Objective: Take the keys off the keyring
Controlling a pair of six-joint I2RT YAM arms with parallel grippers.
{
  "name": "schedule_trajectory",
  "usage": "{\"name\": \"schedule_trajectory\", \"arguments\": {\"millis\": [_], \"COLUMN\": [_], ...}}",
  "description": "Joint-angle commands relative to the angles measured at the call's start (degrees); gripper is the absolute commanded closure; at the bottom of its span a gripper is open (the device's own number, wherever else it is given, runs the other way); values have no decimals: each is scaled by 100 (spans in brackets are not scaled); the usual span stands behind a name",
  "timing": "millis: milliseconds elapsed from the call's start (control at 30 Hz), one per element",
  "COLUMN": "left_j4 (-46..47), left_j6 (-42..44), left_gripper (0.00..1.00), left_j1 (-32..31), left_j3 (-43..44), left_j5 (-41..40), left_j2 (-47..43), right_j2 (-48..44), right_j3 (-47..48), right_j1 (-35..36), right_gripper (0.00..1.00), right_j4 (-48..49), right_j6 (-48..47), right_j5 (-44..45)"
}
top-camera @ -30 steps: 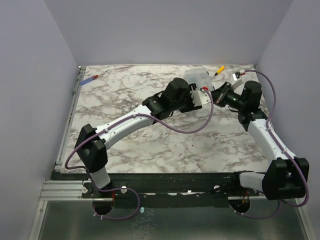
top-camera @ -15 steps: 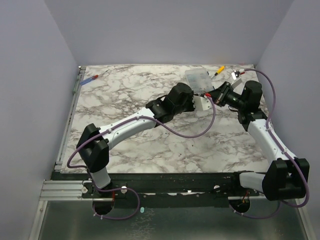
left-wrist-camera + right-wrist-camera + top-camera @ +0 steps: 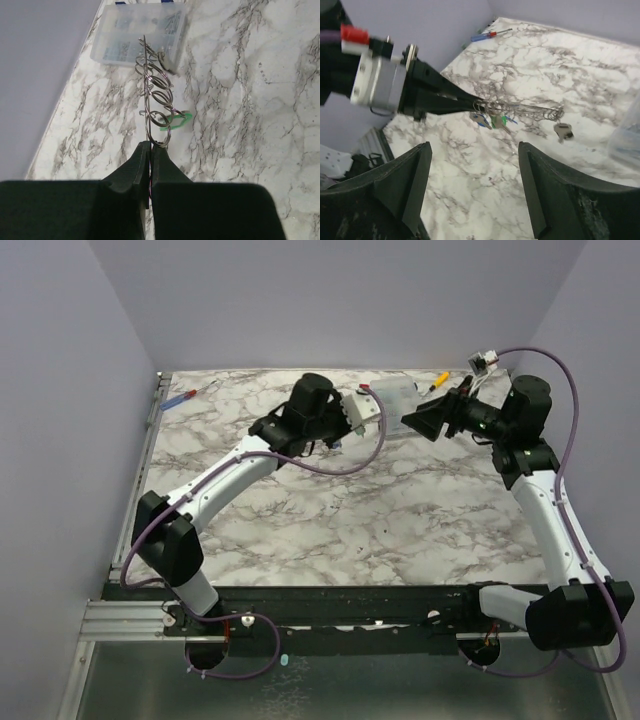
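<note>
Three views, each with something the others lack.

Left wrist camera: left end effector (image 3: 150, 146) clenched on the keyring (image 3: 147, 107), both fingers pressed together on its near rim. Ring seen edge-on as one thin line, held in the air over the desk (image 3: 240, 100) and pointing towards the clear plastic box (image 3: 135, 35). Threaded along it, several small wire loops (image 3: 160, 94). Of the keys (image 3: 178, 120), one green head visible here, just under the loops, and a silver key near the far end.

Right wrist camera: right end effector (image 3: 475, 146) released, fingers spread wide and grasping nothing, facing the left one from near but not touching it. Shown from the side here, and only partly in the other wrist view: the keys hanging below the ring, a blue and a green head close to the grip, one plain silver key (image 3: 563, 131) near the far end. Also a red connector block (image 3: 354, 34) on the left wrist and a blue-and-red screwdriver (image 3: 490, 36) far behind on the desk.

Top external camera: the whole layout only. Both arms raised over the far part of the desk, end effectors near each other, beside the box. Yellow-handled screwdriver (image 3: 438, 381) just right of the box, the other screwdriver at the far left edge. Ring and keys too small to make out there.

Any print on the box or the arms too small to read.
</note>
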Motion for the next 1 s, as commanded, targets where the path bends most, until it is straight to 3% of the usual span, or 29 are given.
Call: {"name": "schedule_trajectory", "arguments": {"millis": [0, 100, 333, 633, 967], "left_j4": [19, -168, -907, -1358, -1374], "left_j6": [-597, -533, 51, 376, 315], "left_gripper": [100, 100, 100, 100, 100], "left_j1": [562, 764, 831, 825, 782], "left_j3": [67, -29, 132, 419, 390], "left_j5": [1882, 2610, 3711, 4388, 4530], "left_j2": [-614, -760, -813, -740, -698], "right_j2": [-156, -172, -55, -9, 118], "right_j3": [390, 484, 892, 982, 1049], "right_j1": [31, 34, 34, 125, 575], "right_gripper": [20, 20, 21, 33, 37], "right_j4": [-1114, -1443, -2621, -2845, -3128], "right_j6": [-2100, -3169, -5052, -5280, -5680], "right_j5": [-418, -456, -1539, -2099, -1724]}}
